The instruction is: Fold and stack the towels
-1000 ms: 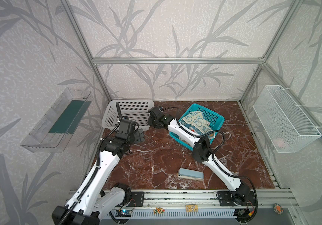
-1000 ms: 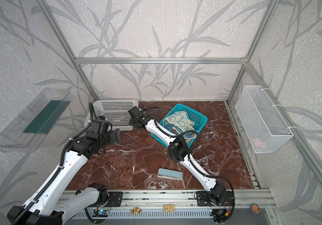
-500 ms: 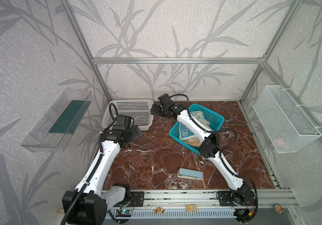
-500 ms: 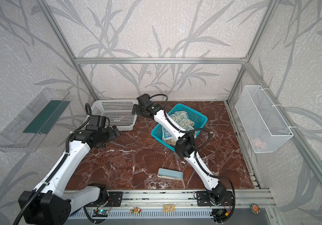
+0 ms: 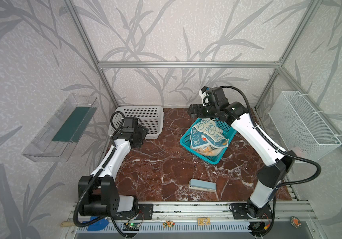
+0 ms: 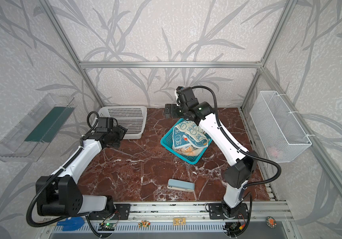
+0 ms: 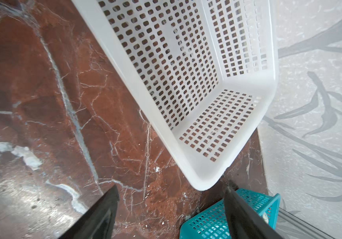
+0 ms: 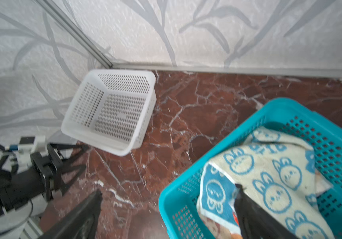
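Left of center in both top views, left gripper (image 5: 144, 132) gapes empty beside white basket (image 5: 145, 115); right gripper (image 5: 193, 110), upper center, likewise.

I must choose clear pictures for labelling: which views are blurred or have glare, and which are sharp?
Right wrist view: blurred; the wall, the white basket and the towels all look soft. Left wrist view: the white basket is sharp, but pale glare lies on the marble floor. Both top views: sharp and evenly lit, with only soft shadows.
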You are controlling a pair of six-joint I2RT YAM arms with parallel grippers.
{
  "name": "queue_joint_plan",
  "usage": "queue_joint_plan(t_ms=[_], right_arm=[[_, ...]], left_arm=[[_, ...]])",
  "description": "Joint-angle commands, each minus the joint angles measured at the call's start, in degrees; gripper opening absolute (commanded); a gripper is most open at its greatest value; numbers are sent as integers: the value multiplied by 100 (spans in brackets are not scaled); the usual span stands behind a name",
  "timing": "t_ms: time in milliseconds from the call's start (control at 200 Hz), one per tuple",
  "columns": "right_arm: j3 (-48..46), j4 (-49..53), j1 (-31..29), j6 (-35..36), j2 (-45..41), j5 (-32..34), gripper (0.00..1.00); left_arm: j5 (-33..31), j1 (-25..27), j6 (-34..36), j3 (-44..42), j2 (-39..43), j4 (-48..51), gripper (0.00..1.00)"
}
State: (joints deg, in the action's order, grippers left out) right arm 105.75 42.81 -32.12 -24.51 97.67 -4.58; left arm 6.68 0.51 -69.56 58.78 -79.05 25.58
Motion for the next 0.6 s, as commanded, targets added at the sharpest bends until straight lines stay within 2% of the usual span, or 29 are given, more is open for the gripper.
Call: queue_joint_plan(t_ms=[0,200,310,500,600], right_arm=[[-1118,-558,325,79,-778,-315,99],[-2146,-453,619,227,-1698,-339,99],[-2492,-455,669,324,-2058,-346,99],[-2776,-309,856,448,-2461,-372,99],[-2849,-279,954,487,-2572,-407,99]], left_arm=[[-155,9,-1083,-244,-266,-563,79],[-546,39,-1444,-126,-603,-631,77],[-580,38,-1569,-62,-869,-851,57],[-485,49,-1782,96,-1360,-954,44],[-524,56,-1815,161,-1490,-1047,33]])
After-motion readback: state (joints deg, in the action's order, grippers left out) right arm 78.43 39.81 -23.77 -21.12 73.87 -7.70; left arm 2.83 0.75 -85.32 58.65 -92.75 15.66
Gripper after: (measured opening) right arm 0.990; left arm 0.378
